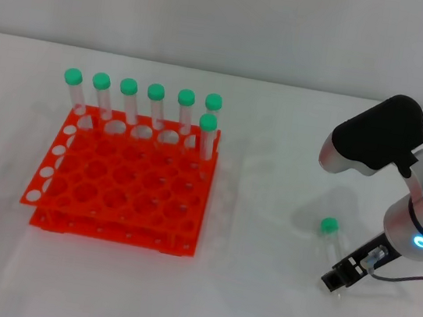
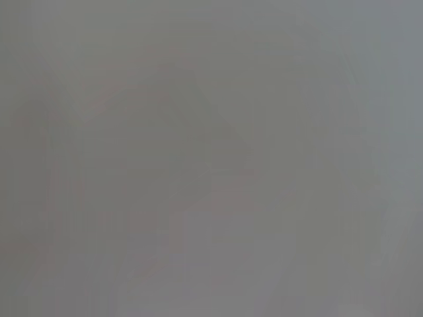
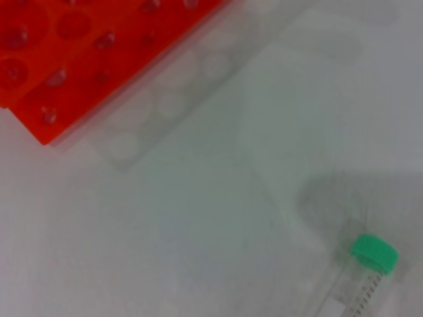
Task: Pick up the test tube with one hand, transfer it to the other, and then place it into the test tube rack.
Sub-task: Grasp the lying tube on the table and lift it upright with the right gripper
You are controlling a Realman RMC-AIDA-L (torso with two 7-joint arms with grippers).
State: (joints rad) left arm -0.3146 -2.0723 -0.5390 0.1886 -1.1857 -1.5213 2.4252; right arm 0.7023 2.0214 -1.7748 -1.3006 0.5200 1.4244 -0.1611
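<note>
While the right gripper (image 1: 339,277) hung low over the white table (image 1: 254,306), the test tube (image 1: 331,237) lay loose just beside it.
Its blue-ringed arm slanted down from the right, black wrist housing raised above; whether the fingers were apart, I could not tell. The tube rested well right of the test tube rack (image 1: 125,186), where seven capped tubes (image 1: 156,103) stood along the far edge.

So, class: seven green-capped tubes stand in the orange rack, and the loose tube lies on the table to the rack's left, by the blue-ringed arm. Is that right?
Not quite. The loose test tube lies to the right of the test tube rack, not its left, as the head view shows. The rest holds: seven capped tubes stand in the rack, and the right gripper is beside the loose one.
</note>
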